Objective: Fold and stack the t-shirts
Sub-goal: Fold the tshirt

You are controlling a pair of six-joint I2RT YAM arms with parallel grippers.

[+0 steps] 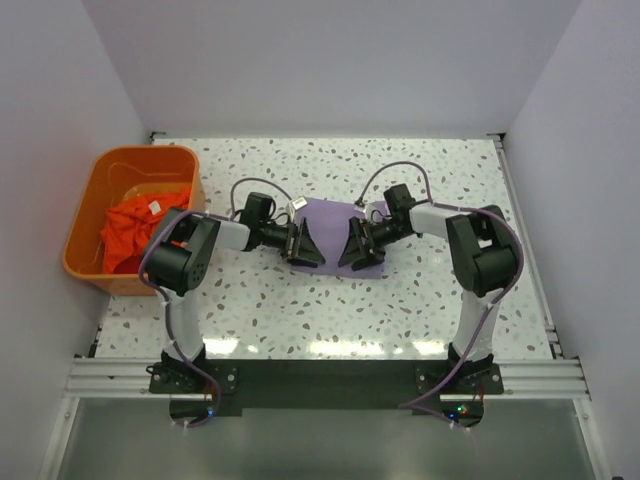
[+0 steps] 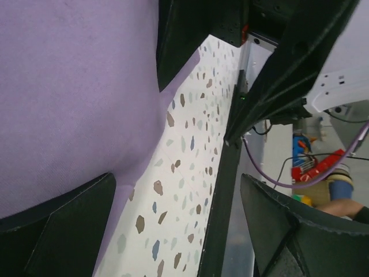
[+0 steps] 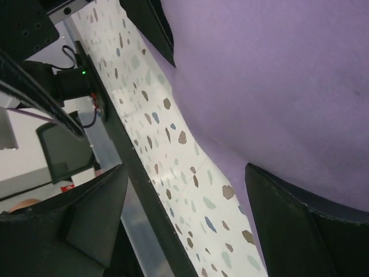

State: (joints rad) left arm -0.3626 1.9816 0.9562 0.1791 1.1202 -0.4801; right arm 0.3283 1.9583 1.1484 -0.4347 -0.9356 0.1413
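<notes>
- Speckled terrazzo bench (image 1: 400, 290), white-walled cell: the lavender t-shirt (image 1: 330, 212) lies mid-bench, between my two arms.
- Left tool (image 1: 305, 246) sits at the shirt's 9 o'clock edge and right tool (image 1: 360, 246) at its 3 o'clock; both have fingers spread apart, gripping nothing.
- Orange-red t-shirt (image 1: 130, 232) is bunched in the basket (image 1: 140, 168) at the bench's 9 o'clock; I judge the left arm nearer for fetching it.

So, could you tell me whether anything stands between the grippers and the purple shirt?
Nothing visible does. The left gripper and right gripper, both open, sit at opposite edges of the purple shirt on the table. Their wrist views show cloth and bare tabletop beside the fingers.
</notes>
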